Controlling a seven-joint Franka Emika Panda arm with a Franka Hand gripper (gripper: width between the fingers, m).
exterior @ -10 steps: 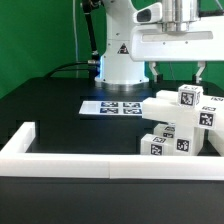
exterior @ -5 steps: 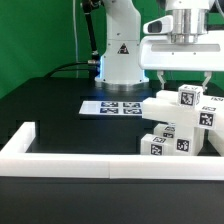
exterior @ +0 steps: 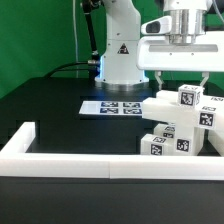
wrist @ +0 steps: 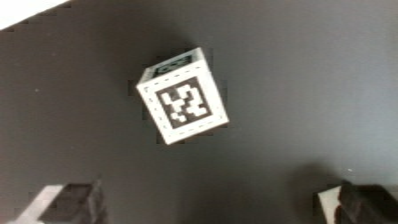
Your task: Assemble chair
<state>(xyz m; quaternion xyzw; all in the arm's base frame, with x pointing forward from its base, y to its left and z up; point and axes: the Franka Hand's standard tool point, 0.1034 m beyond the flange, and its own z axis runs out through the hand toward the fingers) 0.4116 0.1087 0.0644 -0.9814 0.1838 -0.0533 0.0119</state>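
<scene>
A green backdrop (exterior: 40,30) (plain, evenly lit) rises behind the black table (exterior: 50,105).

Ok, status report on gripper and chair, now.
Gripper open, empty, above chair parts. One tagged white block below the wrist camera. Nothing in the way.

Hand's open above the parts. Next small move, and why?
Probably straight down, jaws kept open. The hand hangs open above the chair parts with nothing in it, and the wrist view shows a tagged white part between the fingertips, not yet reached.
</scene>
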